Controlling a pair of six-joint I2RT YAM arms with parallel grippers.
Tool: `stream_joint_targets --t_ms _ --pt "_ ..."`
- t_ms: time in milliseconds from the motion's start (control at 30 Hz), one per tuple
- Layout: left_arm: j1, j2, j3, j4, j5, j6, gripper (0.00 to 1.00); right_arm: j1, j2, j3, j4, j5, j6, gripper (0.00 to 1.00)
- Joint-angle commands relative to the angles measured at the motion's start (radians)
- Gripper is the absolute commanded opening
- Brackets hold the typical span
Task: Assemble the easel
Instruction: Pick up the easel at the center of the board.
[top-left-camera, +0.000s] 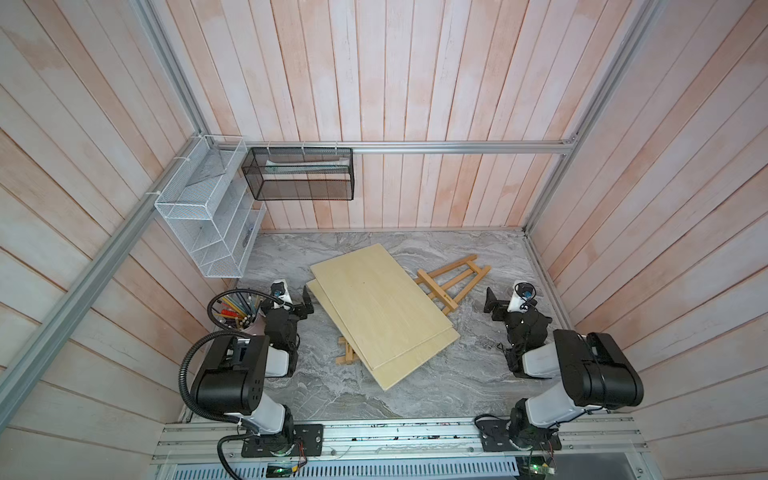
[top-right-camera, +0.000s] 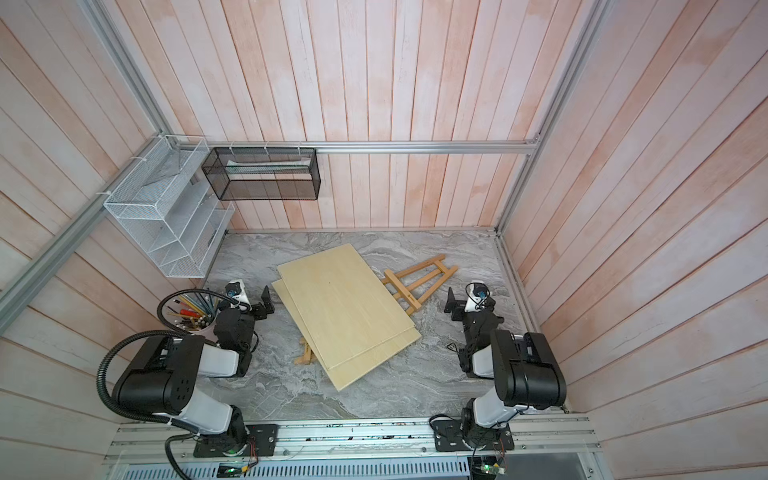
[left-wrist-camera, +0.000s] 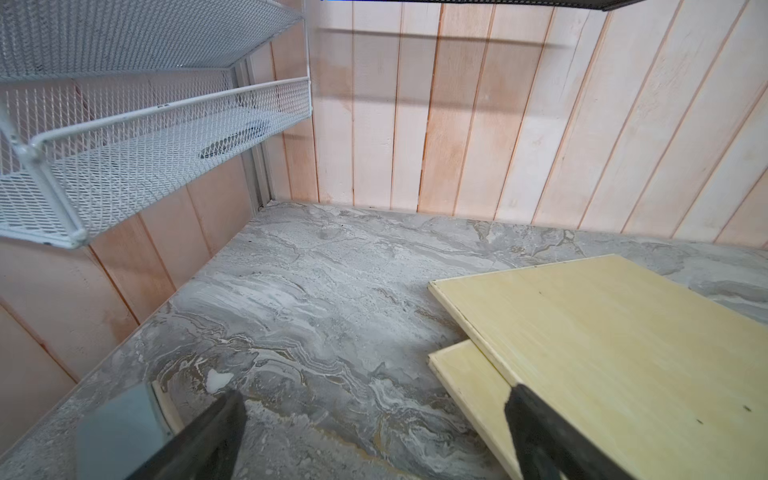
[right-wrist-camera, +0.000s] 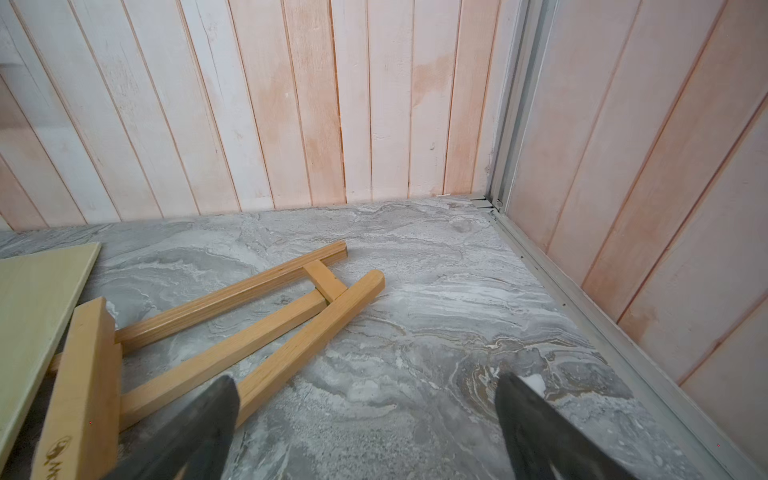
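Snag risk: L gripper (top-left-camera: 306, 300) open/empty at mid-left, 2 stacked boards (top-left-camera: 380, 311) in centre seem to overlap end of easel (top-left-camera: 453, 282) lying flat right of centre, R gripper (top-left-camera: 492, 301) open/empty near it, so lifting easel w/o clearing boards prob drags or flips them.

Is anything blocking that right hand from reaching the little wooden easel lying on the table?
Nothing visible. Only bare table lies between the open right hand and the easel. However, two pale boards appear to overlap the easel's side away from the hand, so lifting it might disturb them.
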Motion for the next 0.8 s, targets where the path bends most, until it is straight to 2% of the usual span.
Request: stream_joint_targets --t_ms 0,767 --pt "0.005 0.005 0.006 0.014 0.024 -0.001 1.00 -0.003 0.004 0.007 0.006 0.007 -0.008 0.98" --pt "0.004 -0.001 0.000 0.024 0.024 0.002 1.00 -0.002 0.004 0.007 0.007 0.008 -0.007 0.98"
